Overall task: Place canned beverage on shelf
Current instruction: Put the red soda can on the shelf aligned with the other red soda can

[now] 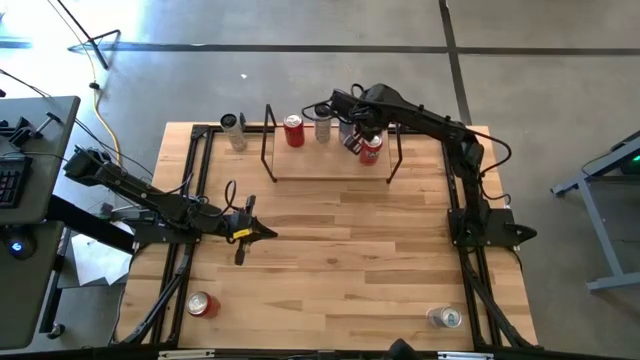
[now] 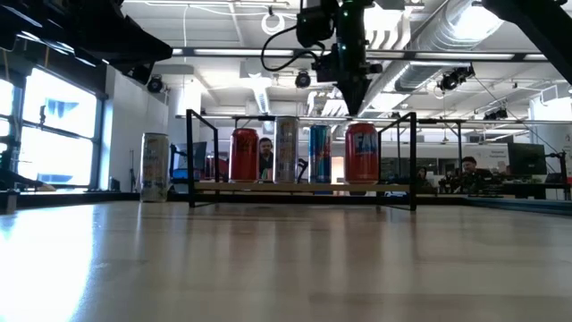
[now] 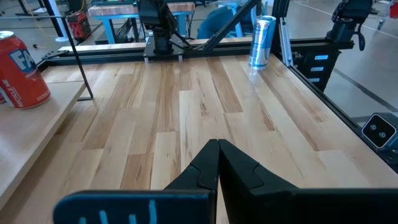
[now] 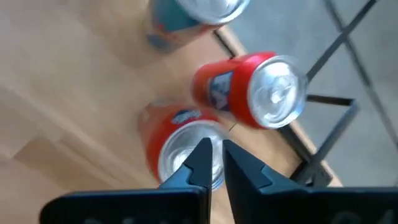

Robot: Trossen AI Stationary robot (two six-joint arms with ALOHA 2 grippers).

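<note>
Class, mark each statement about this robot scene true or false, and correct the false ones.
1. A red can stands on the shelf. True.
2. The right gripper grips that red can. False: it hangs just above the can, shut and empty.
3. The left gripper is shut over the table. True.
4. Every can is on the shelf. False: a silver can, for one, stands on the table, far from the shelf.

We note five upright cans on the low wooden shelf with black rod frame (image 1: 330, 172), along the worktop's (image 1: 340, 260) rear edge.
</note>
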